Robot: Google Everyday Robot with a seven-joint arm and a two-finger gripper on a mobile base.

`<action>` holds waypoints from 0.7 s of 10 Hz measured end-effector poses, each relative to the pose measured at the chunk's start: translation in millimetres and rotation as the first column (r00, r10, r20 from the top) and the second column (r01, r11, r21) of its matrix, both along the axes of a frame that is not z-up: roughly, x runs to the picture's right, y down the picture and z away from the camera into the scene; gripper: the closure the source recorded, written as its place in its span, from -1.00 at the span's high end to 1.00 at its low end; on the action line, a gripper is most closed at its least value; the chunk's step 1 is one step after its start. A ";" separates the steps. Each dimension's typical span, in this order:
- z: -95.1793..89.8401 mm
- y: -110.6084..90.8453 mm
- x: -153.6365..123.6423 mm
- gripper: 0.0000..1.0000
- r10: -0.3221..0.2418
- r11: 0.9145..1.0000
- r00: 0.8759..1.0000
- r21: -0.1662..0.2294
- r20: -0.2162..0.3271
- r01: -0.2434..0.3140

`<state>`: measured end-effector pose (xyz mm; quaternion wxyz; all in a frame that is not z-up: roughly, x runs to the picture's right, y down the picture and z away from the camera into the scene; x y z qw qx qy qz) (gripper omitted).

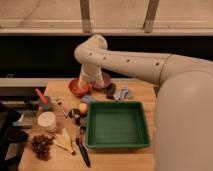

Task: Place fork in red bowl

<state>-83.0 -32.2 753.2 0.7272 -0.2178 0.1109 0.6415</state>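
The red bowl (77,88) sits at the back left of the wooden table (145,92). The purple bowl (105,81) stands just to its right, partly hidden by my arm. My white arm reaches in from the right and bends downward. My gripper (91,81) hangs between the two bowls, at the red bowl's right rim. I cannot make out the fork; if it is at the gripper, it is hidden there.
A green tray (117,144) fills the table's middle right. A grey-blue crumpled item (120,92) lies behind it. To the left are a red-handled tool (42,96), a white round container (47,121), grapes (41,145), a yellow fruit (83,107) and a black-handled knife (83,151).
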 end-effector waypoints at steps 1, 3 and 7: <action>-0.6 -4.9 -24.7 0.49 -0.044 0.999 0.997 -0.003 0.059 0.044; -4.5 -10.2 -63.4 0.49 -0.107 0.994 0.982 -0.001 0.156 0.109; -5.7 -11.0 -72.4 0.49 -0.126 0.992 0.975 0.001 0.181 0.128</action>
